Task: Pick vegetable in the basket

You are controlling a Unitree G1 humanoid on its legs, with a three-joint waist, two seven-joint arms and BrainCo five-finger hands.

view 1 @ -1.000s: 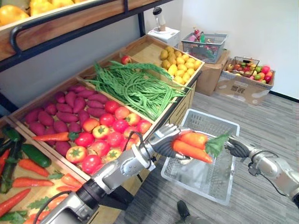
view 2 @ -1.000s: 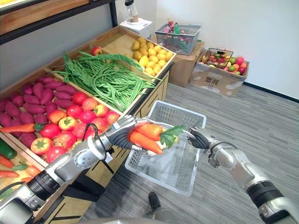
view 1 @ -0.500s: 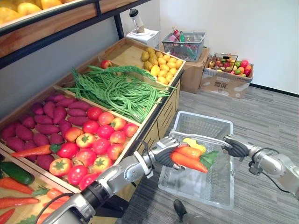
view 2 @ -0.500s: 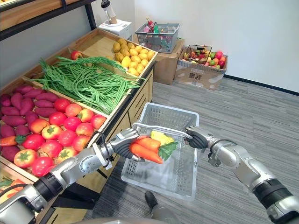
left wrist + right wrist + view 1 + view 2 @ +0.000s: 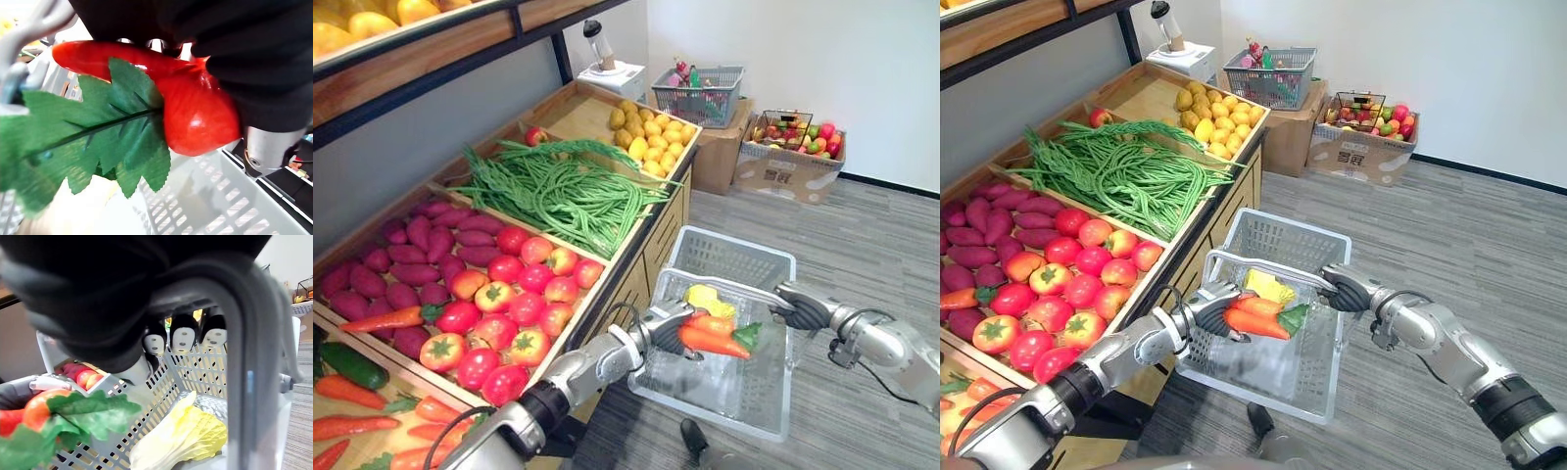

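Note:
My left hand (image 5: 662, 328) is shut on two orange carrots (image 5: 710, 335) with green leaves (image 5: 88, 132), holding them just inside the white plastic basket (image 5: 736, 262), below its rim. My right hand (image 5: 801, 307) is curled round the basket's grey handle (image 5: 242, 362) and holds the basket up beside the produce stand. A pale yellow leafy vegetable (image 5: 181, 435) lies on the basket's bottom, under and beyond the carrots.
The wooden stand to my left holds tomatoes (image 5: 514, 304), purple sweet potatoes (image 5: 421, 255), green beans (image 5: 563, 191), yellow fruit (image 5: 651, 132) and loose carrots (image 5: 362, 392). Boxes and baskets of fruit (image 5: 788, 147) stand on the grey floor by the far wall.
My left hand has lowered the carrots from above the rim down into the basket. The basket has shifted a little toward the stand. The camera turned early on.

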